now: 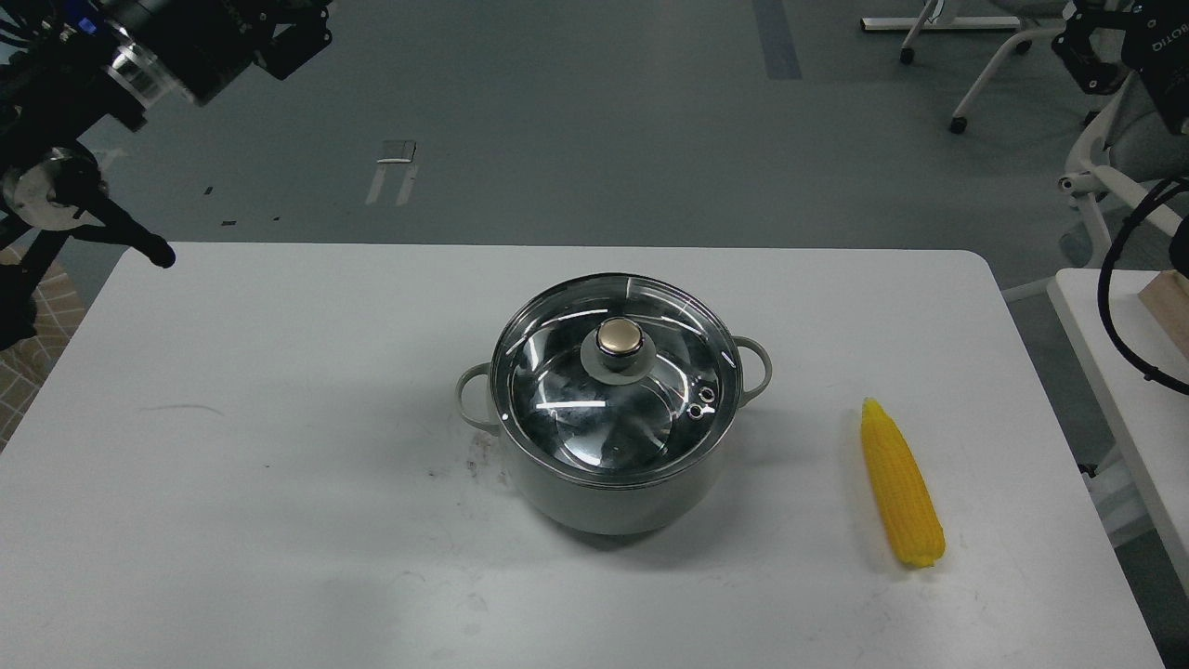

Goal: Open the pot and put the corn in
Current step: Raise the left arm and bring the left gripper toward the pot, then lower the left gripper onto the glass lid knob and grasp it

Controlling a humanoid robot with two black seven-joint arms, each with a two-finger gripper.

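The pale grey-green pot (604, 506) stands in the middle of the white table (279, 418). Its glass lid (557, 390) with the gold knob (620, 336) is on and shut. The yellow corn (899, 483) lies on the table right of the pot, tip pointing away from me. My left gripper (299, 42) is high at the top left, far from the pot, and partly cut off by the frame edge. My right gripper (1089, 56) is high at the top right, above and behind the corn. Both look dark and empty, and I cannot make out their fingers.
A second white table (1115, 353) stands close on the right with a wooden block (1172, 307) on it. Chair legs on wheels (985, 65) stand on the grey floor behind. A black cable (1110, 307) hangs from my right arm.
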